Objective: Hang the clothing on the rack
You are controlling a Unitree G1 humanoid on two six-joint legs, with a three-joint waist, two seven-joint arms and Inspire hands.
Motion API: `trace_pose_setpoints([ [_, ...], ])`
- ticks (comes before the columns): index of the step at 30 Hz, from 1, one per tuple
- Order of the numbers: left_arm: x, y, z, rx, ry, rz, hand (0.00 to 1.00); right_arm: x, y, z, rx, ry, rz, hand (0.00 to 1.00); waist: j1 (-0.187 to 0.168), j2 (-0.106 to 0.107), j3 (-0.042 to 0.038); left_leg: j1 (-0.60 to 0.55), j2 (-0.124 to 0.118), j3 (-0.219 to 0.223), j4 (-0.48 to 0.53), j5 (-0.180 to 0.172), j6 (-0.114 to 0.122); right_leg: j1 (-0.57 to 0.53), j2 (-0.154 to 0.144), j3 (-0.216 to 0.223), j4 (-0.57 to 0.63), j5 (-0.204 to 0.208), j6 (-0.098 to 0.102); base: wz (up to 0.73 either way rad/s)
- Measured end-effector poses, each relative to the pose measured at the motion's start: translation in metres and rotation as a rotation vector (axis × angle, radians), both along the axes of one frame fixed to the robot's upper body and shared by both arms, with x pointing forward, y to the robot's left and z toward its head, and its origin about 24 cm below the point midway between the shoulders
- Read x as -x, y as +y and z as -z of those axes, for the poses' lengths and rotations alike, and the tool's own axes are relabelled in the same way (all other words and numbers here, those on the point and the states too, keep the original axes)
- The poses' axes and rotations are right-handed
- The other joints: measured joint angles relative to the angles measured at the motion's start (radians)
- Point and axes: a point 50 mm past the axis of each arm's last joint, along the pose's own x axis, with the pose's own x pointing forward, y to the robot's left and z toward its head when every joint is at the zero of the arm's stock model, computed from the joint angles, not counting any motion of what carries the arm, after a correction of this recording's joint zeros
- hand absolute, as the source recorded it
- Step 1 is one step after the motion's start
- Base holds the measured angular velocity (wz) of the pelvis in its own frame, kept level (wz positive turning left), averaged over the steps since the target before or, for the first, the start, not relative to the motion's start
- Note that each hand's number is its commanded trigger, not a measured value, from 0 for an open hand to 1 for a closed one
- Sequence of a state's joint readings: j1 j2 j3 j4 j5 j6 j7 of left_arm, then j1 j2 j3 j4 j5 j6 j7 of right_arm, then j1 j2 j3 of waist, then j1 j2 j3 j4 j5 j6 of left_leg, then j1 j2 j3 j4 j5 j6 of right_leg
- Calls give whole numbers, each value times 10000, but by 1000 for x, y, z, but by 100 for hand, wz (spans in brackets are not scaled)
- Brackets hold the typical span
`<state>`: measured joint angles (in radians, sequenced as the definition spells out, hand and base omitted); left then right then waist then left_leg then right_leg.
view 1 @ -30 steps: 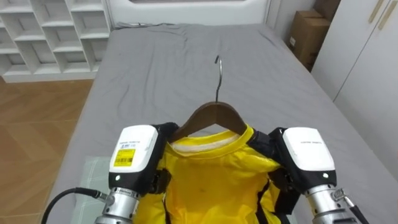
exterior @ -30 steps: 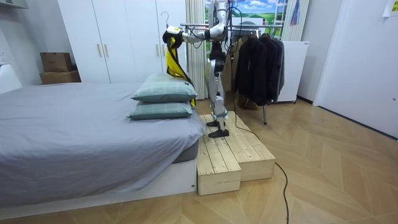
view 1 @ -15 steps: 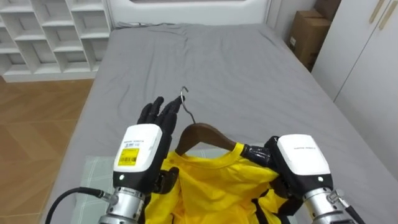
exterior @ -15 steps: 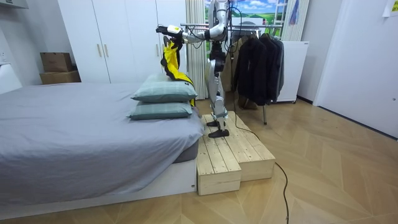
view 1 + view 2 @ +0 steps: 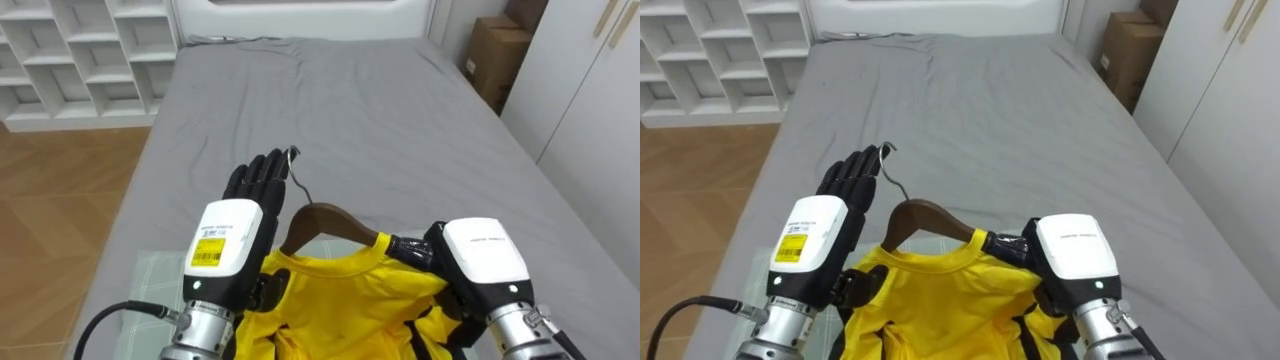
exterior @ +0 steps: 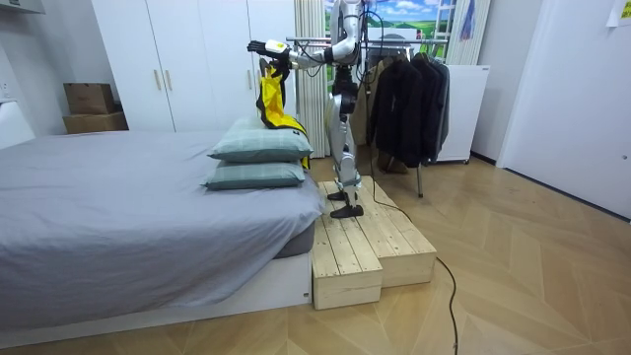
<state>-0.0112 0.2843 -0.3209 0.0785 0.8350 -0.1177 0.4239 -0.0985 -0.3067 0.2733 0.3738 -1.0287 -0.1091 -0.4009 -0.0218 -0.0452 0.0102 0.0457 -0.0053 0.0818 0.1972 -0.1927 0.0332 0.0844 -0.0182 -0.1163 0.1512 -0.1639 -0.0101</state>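
A brown wooden hanger (image 5: 325, 218) with a metal hook (image 5: 293, 160) carries a yellow shirt (image 5: 330, 300) in front of me, over the grey bed. The hanger tilts, its hook leaning to the left. My left hand (image 5: 255, 185) is open with straight fingers, just left of the hook and touching or nearly touching it. My right hand (image 5: 408, 250) is curled on the hanger's right end at the shirt's collar. In the room view I stand on a wooden platform (image 6: 365, 242) by the bed, both arms held out with the shirt (image 6: 271, 99) hanging from the right one.
The grey bed (image 5: 350, 90) stretches ahead. A white cubby shelf (image 5: 80, 50) stands at the far left, a cardboard box (image 5: 495, 55) and white wardrobe doors (image 5: 590, 90) on the right. Two pillows (image 6: 261, 148) lie below the shirt. A rack of dark clothes (image 6: 409, 94) stands behind me.
My left hand has let go of the hanger's left side and straightened its fingers. The hanger has tipped, its hook swinging left, and the shirt sags on the left.
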Motion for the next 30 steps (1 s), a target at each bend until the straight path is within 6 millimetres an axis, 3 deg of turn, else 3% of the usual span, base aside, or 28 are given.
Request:
trace_pose_setpoints([
  [8,0,0,0,36,19,-25,0,0,-3,-1,-143,7,110,100,20,-47,-44,20,-1,-5,16,1,-1,31,-12,-90,7,0,0,0],
  [18,1,3,2,318,189,-150,0,-2,-14,-7,-1125,-684,867,100,-10,-15,-38,159,-1,-15,16,2,0,212,-13,-131,2,0,0,0],
  [30,-3,23,-3,871,125,-955,0,-4,-34,-15,-1096,-1228,1604,100,-7,154,-94,169,7,-5,-19,5,-6,191,4,-144,6,0,0,0],
])
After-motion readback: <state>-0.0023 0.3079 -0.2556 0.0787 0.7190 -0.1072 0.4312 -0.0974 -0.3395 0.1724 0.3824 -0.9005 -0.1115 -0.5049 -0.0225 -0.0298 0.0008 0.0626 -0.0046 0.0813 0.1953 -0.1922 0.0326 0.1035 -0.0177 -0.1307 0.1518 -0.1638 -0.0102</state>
